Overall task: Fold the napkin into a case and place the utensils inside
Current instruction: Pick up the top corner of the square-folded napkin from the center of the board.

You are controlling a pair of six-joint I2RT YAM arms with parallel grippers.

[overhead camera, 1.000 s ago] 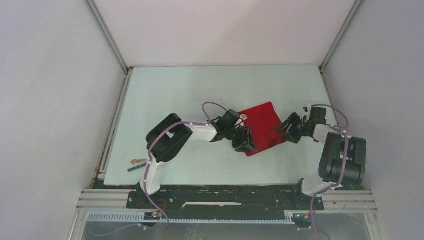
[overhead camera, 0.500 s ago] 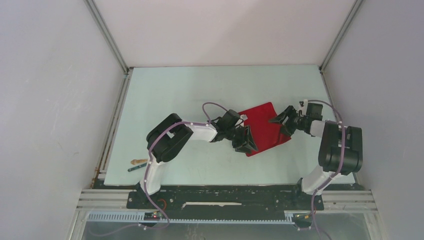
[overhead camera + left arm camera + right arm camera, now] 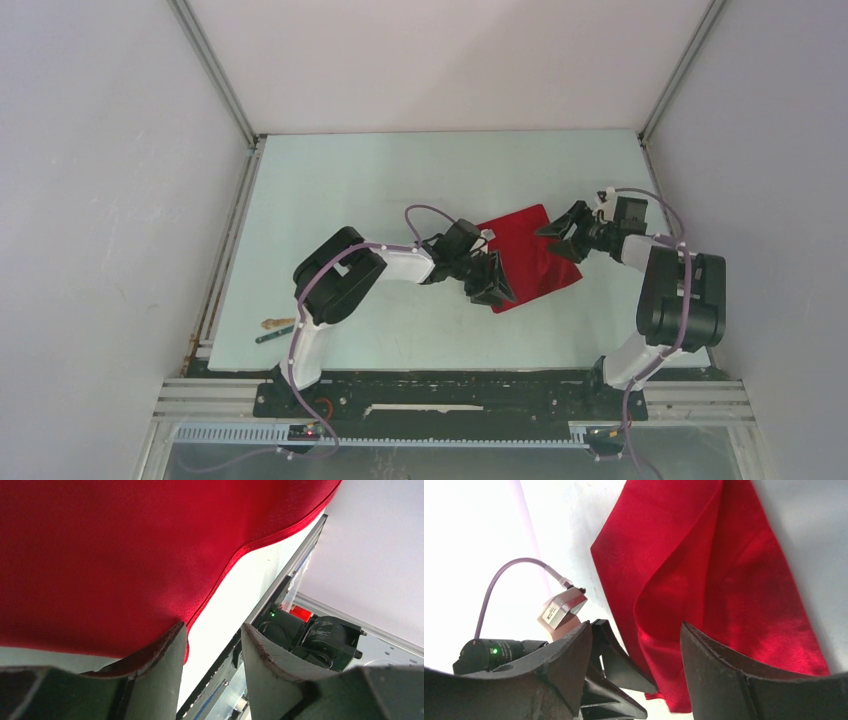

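The red napkin (image 3: 528,252) lies flat at the table's middle right, with a raised crease running down it (image 3: 704,580). My left gripper (image 3: 493,288) rests at its near left corner, open; one finger (image 3: 160,655) lies against the cloth's hem (image 3: 125,555) and the gap (image 3: 214,635) holds only bare table. At the napkin's far right edge my right gripper (image 3: 558,235) hovers open (image 3: 635,627), nothing between its fingers. The wooden fork (image 3: 278,322) and the teal utensil (image 3: 271,337) lie side by side near the table's front left corner.
The pale green table (image 3: 380,180) is walled in by grey panels left, back and right. A black rail (image 3: 450,385) runs along the near edge, carrying both arm bases. The left gripper's fingers (image 3: 624,670) show low in the right wrist view.
My right gripper has swung from the napkin's near right edge toward its far right edge and opened a little wider. The left arm has not moved.
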